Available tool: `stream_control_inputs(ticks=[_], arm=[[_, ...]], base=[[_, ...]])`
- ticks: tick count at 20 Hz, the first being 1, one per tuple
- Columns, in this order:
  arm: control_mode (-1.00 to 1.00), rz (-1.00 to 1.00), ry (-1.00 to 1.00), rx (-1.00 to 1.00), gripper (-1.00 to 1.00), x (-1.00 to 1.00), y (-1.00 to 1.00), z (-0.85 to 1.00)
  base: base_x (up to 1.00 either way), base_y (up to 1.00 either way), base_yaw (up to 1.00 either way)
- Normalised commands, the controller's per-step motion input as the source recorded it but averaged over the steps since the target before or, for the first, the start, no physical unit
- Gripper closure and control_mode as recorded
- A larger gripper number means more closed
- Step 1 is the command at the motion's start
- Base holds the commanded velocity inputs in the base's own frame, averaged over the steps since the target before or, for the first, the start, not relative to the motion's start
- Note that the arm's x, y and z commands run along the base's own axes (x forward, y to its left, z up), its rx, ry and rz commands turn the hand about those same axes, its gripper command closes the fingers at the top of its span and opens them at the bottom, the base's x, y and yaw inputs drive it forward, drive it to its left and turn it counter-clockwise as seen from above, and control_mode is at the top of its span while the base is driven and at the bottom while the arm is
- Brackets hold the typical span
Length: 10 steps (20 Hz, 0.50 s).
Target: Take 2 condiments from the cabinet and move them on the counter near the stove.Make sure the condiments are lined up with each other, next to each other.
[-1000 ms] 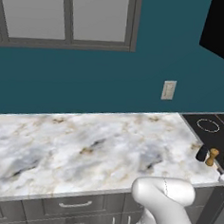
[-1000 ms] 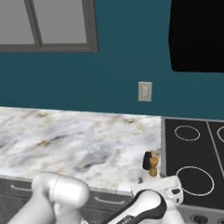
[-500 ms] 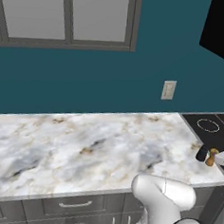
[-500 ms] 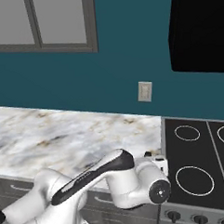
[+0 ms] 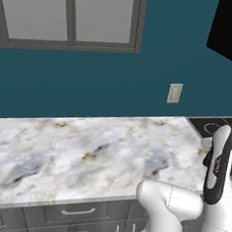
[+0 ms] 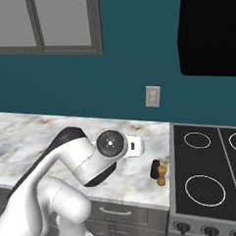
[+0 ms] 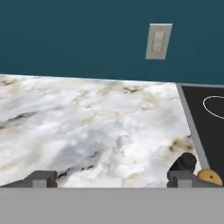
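1. Left base view: The white arm stood at the front edge of the counter (image 5: pixel 85 155). A corner of the stove (image 5: pixel 216 127) was behind the arm, by the wall. A wall plug plate (image 5: pixel 174 93) sat above the counter. I could not pick out the pincer or the two shakers in this view.

2. Right base view: The black shaker (image 6: pixel 155 169) and the wooden mill (image 6: pixel 162 175) stood upright on the counter (image 6: pixel 37 134), touching or almost touching. They were just beside the edge of the stove (image 6: pixel 206 179). I think they stood side by side like that because the task wanted them lined up near the stove. The arm's hand was a little way from them, on the side away from the stove. The pincer's own tips were hidden behind the arm here.

3. Hand view: The pincer (image 7: pixel 116 178) was spread as wide as it goes, and nothing sat between its two tips. It held nothing. The black shaker (image 7: pixel 185 162) and the wooden mill (image 7: pixel 209 176) were very close to one tip, on its outer side. I could not tell if that tip touched them. To me the job looked about done.
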Motion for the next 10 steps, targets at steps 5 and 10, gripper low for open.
stream_control_inputs(ticks=[5, 10], arm=[[-1.00, -0.03, 0.03, -0.18, -1.00, 0.13, 1.00, 0.30], [-1.00, 0.00, 0.32, -0.10, -1.00, 0.19, 0.71, 0.59]], base=[[0.00, 0.00, 0.00], [0.00, 0.00, 0.00]])
